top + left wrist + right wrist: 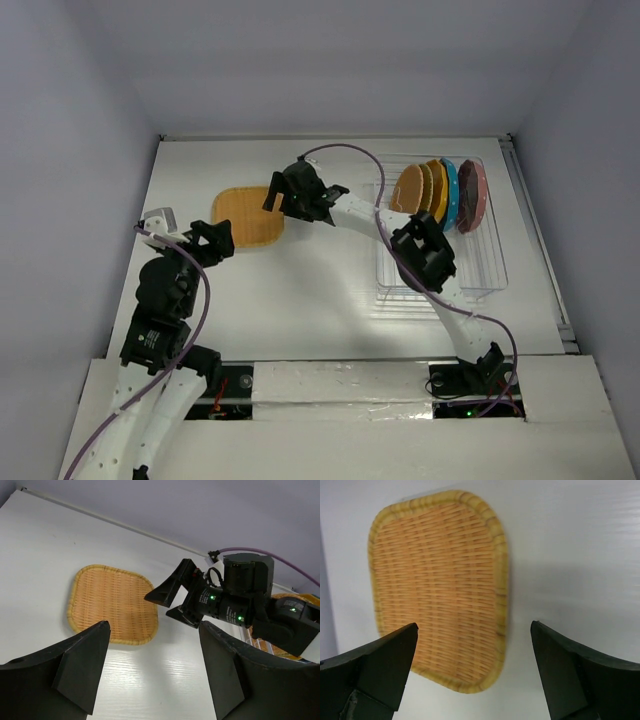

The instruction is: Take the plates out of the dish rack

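The tan woven plate [248, 216] lies flat on the tabletop [300, 290] with the right end effector [283, 193] wide open beside it, so placing seems done; next comes reaching the upright plates [440, 190] in the dish rack [490, 255].

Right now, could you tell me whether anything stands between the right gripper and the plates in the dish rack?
Nothing visible does; between the right gripper and the plates lies only its own forearm.
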### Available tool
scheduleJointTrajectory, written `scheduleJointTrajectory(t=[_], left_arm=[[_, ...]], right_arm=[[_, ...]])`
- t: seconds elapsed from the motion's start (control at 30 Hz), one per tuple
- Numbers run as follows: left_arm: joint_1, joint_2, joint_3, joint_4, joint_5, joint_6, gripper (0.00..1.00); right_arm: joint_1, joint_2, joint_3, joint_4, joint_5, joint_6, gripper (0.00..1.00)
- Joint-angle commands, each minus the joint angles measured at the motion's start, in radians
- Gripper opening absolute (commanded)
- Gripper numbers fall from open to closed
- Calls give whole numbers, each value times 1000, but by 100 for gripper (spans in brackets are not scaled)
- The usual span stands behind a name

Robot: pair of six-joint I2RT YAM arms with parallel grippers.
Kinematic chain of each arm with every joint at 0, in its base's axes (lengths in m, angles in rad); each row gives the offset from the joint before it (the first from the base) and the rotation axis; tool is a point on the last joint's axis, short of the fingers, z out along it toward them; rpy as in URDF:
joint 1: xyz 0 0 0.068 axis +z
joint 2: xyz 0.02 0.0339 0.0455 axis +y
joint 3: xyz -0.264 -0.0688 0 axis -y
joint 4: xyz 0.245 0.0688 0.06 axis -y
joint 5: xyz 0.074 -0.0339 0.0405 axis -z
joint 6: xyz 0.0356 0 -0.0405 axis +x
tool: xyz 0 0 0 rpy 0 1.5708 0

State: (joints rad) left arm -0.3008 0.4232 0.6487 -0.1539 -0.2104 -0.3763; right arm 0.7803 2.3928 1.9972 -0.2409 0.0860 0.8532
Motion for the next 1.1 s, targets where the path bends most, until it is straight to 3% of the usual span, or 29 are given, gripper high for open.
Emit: scheduleJointTrajectory(t=[0.0,0.07,0.13,0.17,0.2,0.23,0.27,0.3,0.37,0.4,0.53,0.6,0.7,0.83,1.07], left_arm=[[3,8,-6,50,3,-3,68],[3,8,-6,50,3,-1,68],[3,11,-6,51,3,-1,67],[3,11,-6,51,3,-1,65],[3,12,-6,48,3,0,63],[3,11,-4,48,3,-1,60],[3,9,-6,48,3,0,56],[3,9,-6,50,3,5,39],[3,5,-9,56,3,13,17],[3,2,-21,63,3,16,0],[3,15,-18,63,3,20,0],[3,22,-17,62,3,19,0],[3,25,-17,60,3,19,5],[3,29,-17,59,3,16,12],[3,34,-17,57,3,17,15]], right_arm=[[7,-156,3,-67,167,-124,100],[7,-188,0,-95,182,-180,97],[7,-269,-21,-133,230,-245,79],[7,-311,-50,-133,248,-275,36],[7,-360,-87,-127,271,-304,6],[7,-465,-166,-133,325,-359,0],[-9,-516,-208,-135,340,-390,0],[-35,-567,-248,-141,354,-414,0],[-70,-703,-348,-185,409,-465,0],[-108,-742,-377,-202,432,-477,0],[-225,-892,-478,-276,468,-534,6],[-268,-937,-506,-310,449,-555,26],[-322,-958,-525,-334,449,-571,42],[-354,-948,-566,-302,385,-585,43],[-409,-830,-555,-287,391,-588,40]])
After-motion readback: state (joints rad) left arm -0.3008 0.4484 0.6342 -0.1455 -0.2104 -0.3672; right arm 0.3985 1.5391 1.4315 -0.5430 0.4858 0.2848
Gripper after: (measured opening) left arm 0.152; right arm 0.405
